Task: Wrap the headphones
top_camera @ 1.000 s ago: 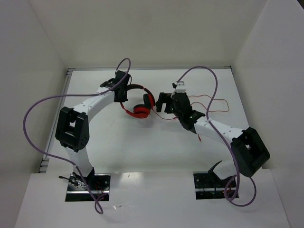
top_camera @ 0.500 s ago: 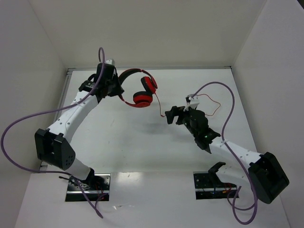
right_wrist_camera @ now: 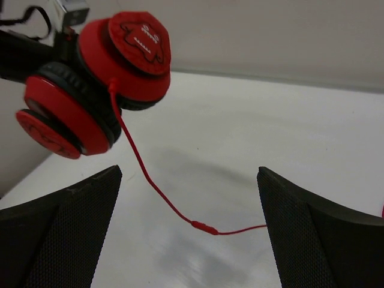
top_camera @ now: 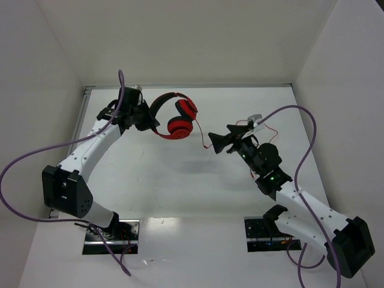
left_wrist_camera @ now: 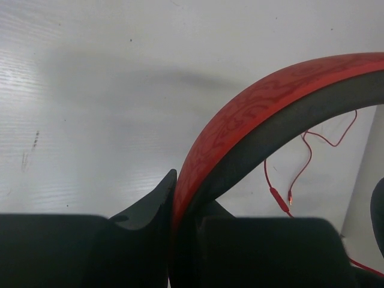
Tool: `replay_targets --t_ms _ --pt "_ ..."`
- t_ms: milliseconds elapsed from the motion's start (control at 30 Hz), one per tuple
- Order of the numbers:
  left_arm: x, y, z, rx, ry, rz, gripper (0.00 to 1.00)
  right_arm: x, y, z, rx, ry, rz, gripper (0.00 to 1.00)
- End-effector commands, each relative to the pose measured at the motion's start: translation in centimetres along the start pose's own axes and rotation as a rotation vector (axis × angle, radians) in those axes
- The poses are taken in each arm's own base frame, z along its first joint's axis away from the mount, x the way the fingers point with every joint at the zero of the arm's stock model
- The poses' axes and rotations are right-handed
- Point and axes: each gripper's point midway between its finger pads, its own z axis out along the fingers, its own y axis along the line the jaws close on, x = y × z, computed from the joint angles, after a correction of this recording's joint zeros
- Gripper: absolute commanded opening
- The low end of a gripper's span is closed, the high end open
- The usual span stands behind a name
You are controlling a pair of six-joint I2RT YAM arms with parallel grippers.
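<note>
Top external view: the headphones (top_camera: 174,117) are held above the table (top_camera: 180,186) toward its far left, the headband (left_wrist_camera: 270,108) clamped in the left gripper (top_camera: 146,118). The right gripper (top_camera: 219,143) is spread wide, nothing being grasped; the thin red cord (right_wrist_camera: 144,174) is seen trailing from an ear cup (right_wrist_camera: 129,51) across the gap between its jaws. The headband is judged light and stiff, suited to a firm hold; the cord, limp and slippery, is best pinched near the cup.
</note>
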Motion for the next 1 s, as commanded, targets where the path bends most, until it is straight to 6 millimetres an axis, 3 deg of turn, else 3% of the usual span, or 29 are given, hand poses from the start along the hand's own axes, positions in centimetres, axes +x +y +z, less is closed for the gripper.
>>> replay_targets --t_ms 0,100,233,267,367,400,533,700,767,800,967 --pt "-2.7 -4.2 -2.4 0.203 -0.068 -0.058 0.0 -5.3 1.4 -0.5 -0.044 -0.14 -0.018 1.0" --pt "-2.6 -5.4 -2.8 0.253 -0.04 -0.059 0.0 -5.4 2.3 -0.8 -0.093 -0.137 -0.034 1.0" --pt "-1.8 -6.4 -2.6 0.304 0.026 -0.074 0.0 -3.3 4.0 0.5 -0.214 -0.069 -0.104 1.0" --pt "-1.5 -6.8 -2.5 0.327 0.049 -0.081 0.0 -2.1 3.8 1.1 -0.217 -0.038 -0.112 1.0" --pt "-1.0 -7.8 -3.0 0.372 0.086 -0.109 0.0 -1.1 3.2 2.3 -0.201 -0.011 -0.137 1.0" --pt "-1.6 -8.2 -3.5 0.396 0.079 -0.116 0.0 -0.2 2.8 3.0 -0.194 0.017 -0.153 1.0" --pt "-1.4 -10.0 -5.0 0.488 0.121 -0.125 0.0 0.7 2.2 4.4 -0.183 0.016 -0.203 1.0" --pt "-0.3 -9.9 -5.9 0.53 0.17 -0.151 0.0 1.5 1.7 5.4 -0.172 0.018 -0.224 1.0" --pt "0.1 -10.4 -7.0 0.576 0.185 -0.156 0.0 2.6 1.5 5.7 -0.178 0.043 -0.222 1.0" --pt "0.8 -10.1 -6.5 0.572 0.209 -0.18 0.0 3.2 1.6 5.8 -0.186 0.058 -0.221 1.0" --pt "0.9 -10.1 -7.6 0.624 0.22 -0.199 0.0 4.9 1.3 7.2 -0.193 0.09 -0.209 0.89"
